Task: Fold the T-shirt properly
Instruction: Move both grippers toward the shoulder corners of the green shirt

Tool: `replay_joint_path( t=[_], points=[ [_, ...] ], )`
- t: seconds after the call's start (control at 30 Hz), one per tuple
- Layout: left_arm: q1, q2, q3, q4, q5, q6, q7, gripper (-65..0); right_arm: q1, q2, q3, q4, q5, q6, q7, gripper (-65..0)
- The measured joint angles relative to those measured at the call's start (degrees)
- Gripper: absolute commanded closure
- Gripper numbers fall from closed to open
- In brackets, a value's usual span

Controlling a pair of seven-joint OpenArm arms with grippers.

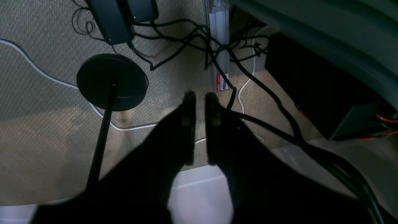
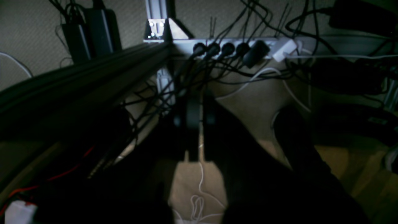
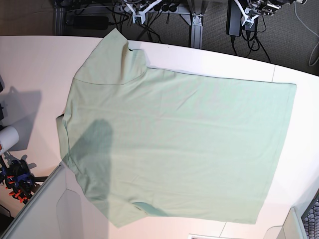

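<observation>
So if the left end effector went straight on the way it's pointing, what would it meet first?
Probably the carpeted floor, near the black cables beyond its tips. The left end effector points off the table, not at the T-shirt. Depth is unclear.

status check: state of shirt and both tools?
T-shirt: unfolded, spread flat on the white table, collar end toward base view's left.
Left tool: empty, narrow gap between fingers, off the table over the floor.
Right tool: empty, fingers near-closed, pointing at floor cables.
</observation>
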Motion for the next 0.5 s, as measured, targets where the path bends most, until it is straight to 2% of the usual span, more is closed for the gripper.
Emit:
replay_joint_path(
  t=[0.2, 0.4, 0.5],
  points=[
    [-0.02, 0.02, 0.0, 0.0, 0.0, -0.07, 0.0, -5.2, 0.0, 0.02, 0.0, 0.0, 0.0, 0.0, 0.0, -1.5],
    [0.33, -0.02, 0.0, 0.11, -0.04, -8.55, -1.36, -5.2, -0.13, 0.02, 0.0, 0.02, 0.0, 0.24, 0.0, -1.5],
    [1.81, -0.35, -0.04, 0.81, -0.15, -10.19, -2.84, -5.2, -0.96, 0.04, 0.0, 0.79, 0.0, 2.38, 0.17, -1.5]
  ],
)
